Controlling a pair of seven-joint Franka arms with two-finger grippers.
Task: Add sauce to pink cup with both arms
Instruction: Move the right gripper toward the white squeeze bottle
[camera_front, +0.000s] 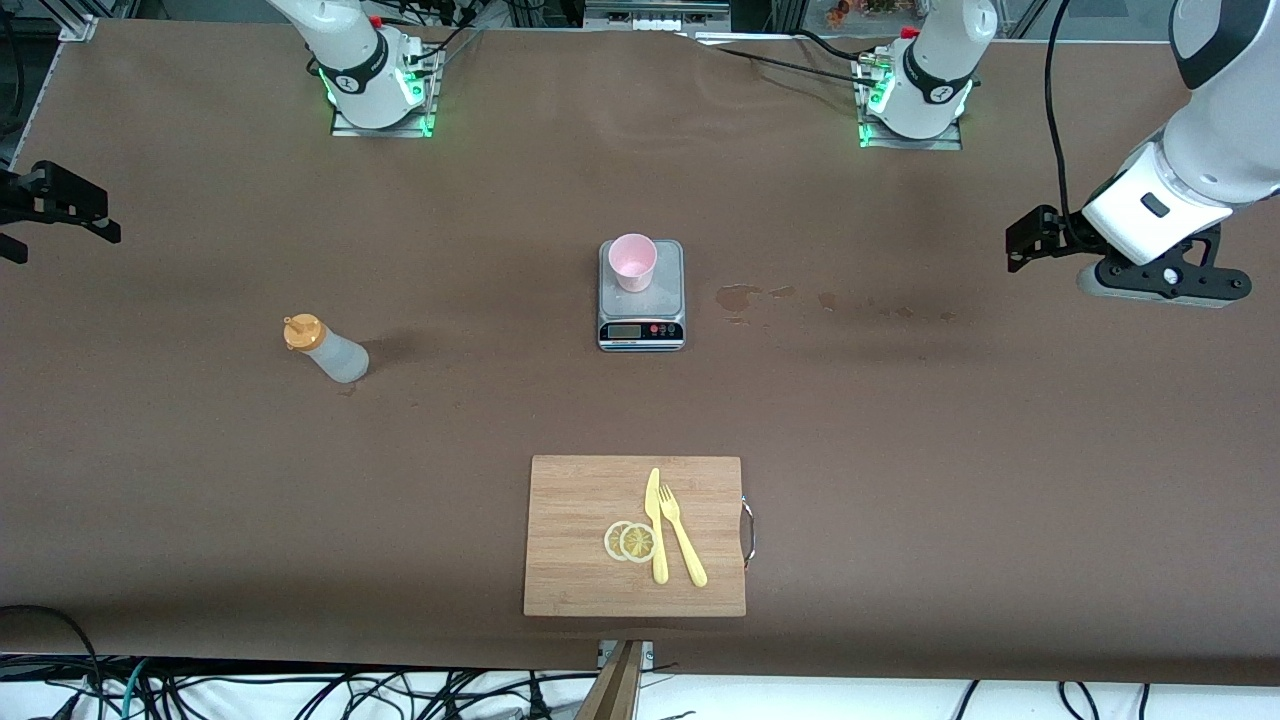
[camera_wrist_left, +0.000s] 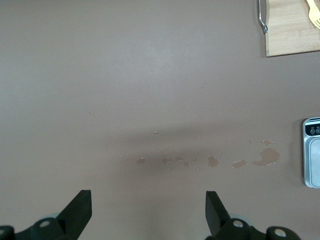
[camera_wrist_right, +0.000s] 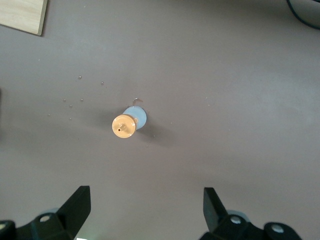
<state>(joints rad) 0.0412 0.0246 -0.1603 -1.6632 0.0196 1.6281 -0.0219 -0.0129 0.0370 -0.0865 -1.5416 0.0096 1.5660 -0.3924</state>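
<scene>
While both arms wait up in the air, the pink cup (camera_front: 633, 262) stands on the grey scale (camera_front: 641, 320) in the middle of the table (camera_front: 900, 450). The sauce bottle (camera_front: 325, 347) stands alone toward the right arm's end, well apart from the cup. The right gripper (camera_wrist_right: 145, 207) hangs over the table near the bottle, fingers spread wide and holding nothing. The left gripper (camera_wrist_left: 148, 210) hangs over some brown spills (camera_wrist_left: 265, 156), also wide apart and empty
</scene>
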